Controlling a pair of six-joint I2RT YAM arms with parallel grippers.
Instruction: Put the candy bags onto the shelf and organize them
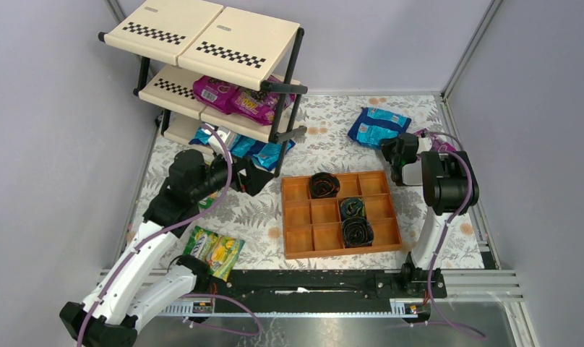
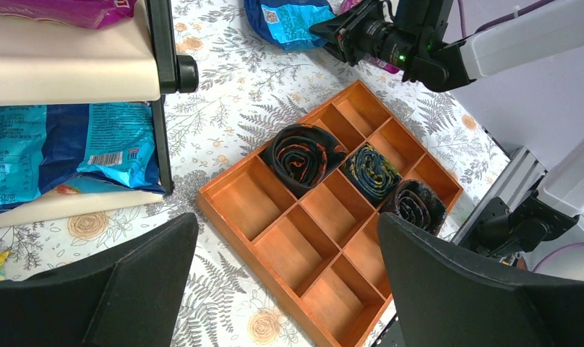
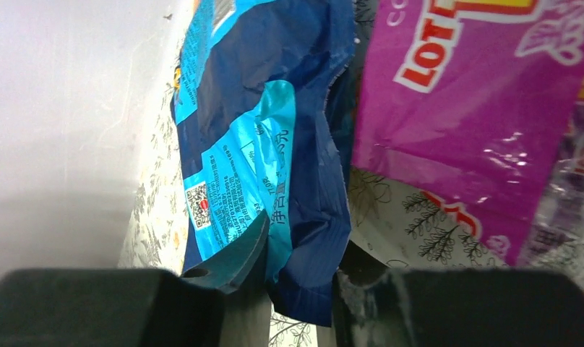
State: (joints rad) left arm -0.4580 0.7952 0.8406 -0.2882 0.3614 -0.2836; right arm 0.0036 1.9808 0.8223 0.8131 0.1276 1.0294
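Glossy, crinkled candy bags (image 1: 235,97) lie partly on the shelf (image 1: 202,36), partly on the tabletop (image 1: 325,137).
Two magenta bags sit on the middle tier, blue ones (image 1: 264,152) on the bottom tier. The tabletop holds one blue bag (image 1: 378,124), one magenta bag (image 3: 455,108) and two green-yellow bags (image 1: 214,250). The left gripper (image 1: 255,176) gapes wide, empty. The blue bag's corner sits between the right gripper (image 1: 394,150) fingers (image 3: 235,253); whether they pinch it I cannot tell.

In the right wrist view, the magenta candy bag (image 3: 448,130) at two o'clock carries white letters "LOT" on a red band. At its nine o'clock, the blue candy bag (image 3: 275,144) shows a QR code and Chinese print including 净含量. In the left wrist view, at nine o'clock, a shelved blue bag (image 2: 58,152) bears a barcode with unreadable digits.
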